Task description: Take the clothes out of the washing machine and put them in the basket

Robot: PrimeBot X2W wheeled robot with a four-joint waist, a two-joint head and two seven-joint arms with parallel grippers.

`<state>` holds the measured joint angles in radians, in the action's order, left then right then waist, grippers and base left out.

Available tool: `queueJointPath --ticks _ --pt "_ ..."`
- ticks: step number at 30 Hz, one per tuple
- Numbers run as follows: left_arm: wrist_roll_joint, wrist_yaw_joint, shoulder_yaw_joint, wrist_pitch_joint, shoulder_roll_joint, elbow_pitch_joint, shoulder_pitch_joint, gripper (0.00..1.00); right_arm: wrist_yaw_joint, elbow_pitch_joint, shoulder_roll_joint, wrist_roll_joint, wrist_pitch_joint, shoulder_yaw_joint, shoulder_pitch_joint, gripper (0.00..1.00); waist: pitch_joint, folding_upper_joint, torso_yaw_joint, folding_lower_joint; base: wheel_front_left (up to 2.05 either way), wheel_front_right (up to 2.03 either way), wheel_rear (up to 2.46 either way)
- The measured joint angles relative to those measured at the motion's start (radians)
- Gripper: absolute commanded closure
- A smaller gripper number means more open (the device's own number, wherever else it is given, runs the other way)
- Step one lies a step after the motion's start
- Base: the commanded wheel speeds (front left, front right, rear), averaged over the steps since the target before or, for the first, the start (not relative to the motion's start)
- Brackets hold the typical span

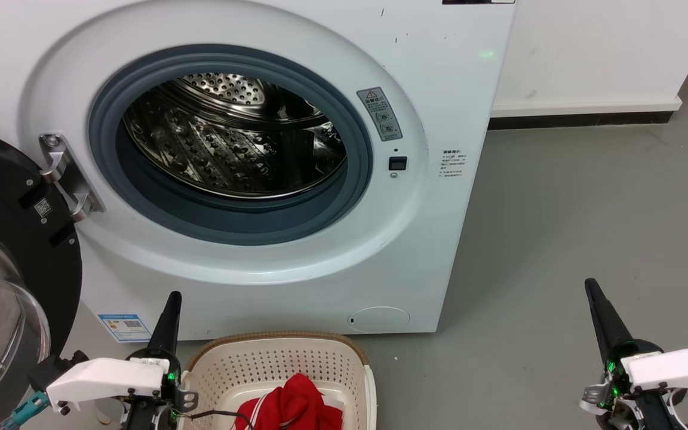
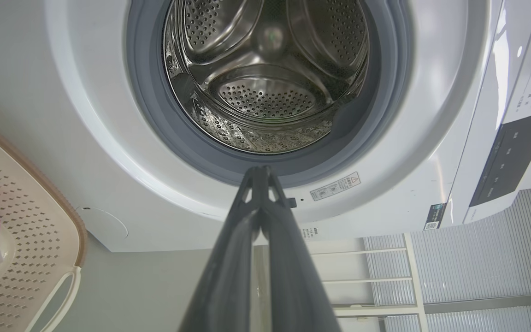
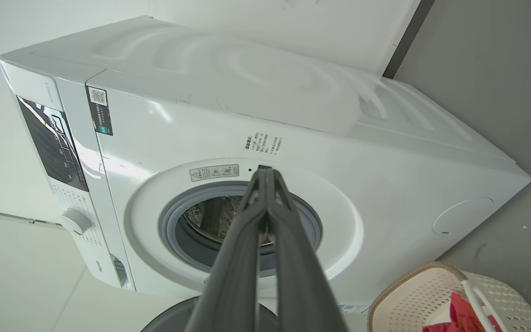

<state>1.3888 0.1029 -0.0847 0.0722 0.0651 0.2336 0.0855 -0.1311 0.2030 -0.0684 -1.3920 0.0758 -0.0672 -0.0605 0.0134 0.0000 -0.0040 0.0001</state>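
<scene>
Plainly, the bright red jersey garment with white trim [image 1: 293, 409] lies bunched in the low cream perforated plastic basket with a brown woven-look rim [image 1: 278, 337]. The basket is at the bottom centre of the head view, on the grey floor [image 1: 559, 209] just in front of the large white front-loading washing machine [image 1: 439, 89]. The black-rimmed glass door [image 1: 15, 239] stands open at the left edge. The perforated steel drum [image 1: 230, 149] inside the grey rubber gasket [image 1: 350, 197] shows bare metal, with no red cloth in the parts that the head and left wrist views take in.

The left gripper [image 1: 171, 307] sits at the lower left, just beside the basket, its two dark fingers [image 2: 228, 258] pressed together on nothing. The right gripper [image 1: 596, 298] sits at the lower right, well apart from the basket, its fingers [image 3: 233, 267] likewise closed and empty.

The garment looks light, soft and limp, so it would sag and trail if lifted. The smooth sports fabric is probably slippery, so a thin pinch could slide off. The best hold seems to be the raised fold at the top of the heap, taking a thick gather rather than a single edge. It is not fragile, though a fingertip could snag on its mesh or on the basket's holes.
</scene>
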Motion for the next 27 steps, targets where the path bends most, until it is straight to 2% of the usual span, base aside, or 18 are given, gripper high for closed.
queueJointPath --ticks 27 --pt "0.197 0.024 -0.025 0.038 -0.012 0.011 0.019 1.00 0.000 0.035 0.001 -0.210 0.015 -0.021 -0.037 1.00 -0.015 0.0000 0.004 -0.0001 0.00 0.00 0.00"
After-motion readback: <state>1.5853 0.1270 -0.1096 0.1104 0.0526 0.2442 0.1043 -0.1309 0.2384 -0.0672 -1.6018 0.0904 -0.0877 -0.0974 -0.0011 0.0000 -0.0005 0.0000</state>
